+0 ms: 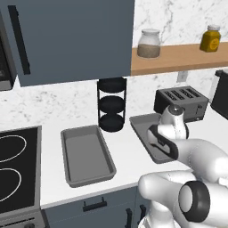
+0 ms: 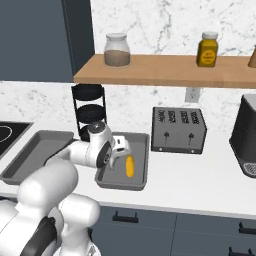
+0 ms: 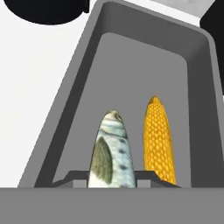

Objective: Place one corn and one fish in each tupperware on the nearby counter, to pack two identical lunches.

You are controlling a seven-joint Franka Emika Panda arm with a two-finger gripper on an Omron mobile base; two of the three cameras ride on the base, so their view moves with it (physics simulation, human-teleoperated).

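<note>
Meanwhile, over the white counter (image 1: pixel 124 153), the pincer (image 3: pixel 112 181) hangs inside the right-hand tupperware (image 3: pixel 87 65), its tips closed narrowly on a silver-grey fish (image 3: pixel 111 153). Just beside the fish lies a yellow corn (image 3: pixel 158 142) on the tray floor. Further left, the other tupperware (image 1: pixel 87 153) sits near the stove (image 1: pixel 18 169).

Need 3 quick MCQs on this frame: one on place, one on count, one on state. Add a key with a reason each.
1. The yellow corn lies:
A. in the right tupperware
B. on the stove
C. on the shelf

2. Grey tupperware on the counter:
A. one
B. two
C. three

3. The left tupperware is:
A. holding a fish
B. lidded
C. empty

Key: 1 A, the cob rests on that tray's floor beside the fish. 2 B, both base views show two. 3 C, its floor is bare.
</note>
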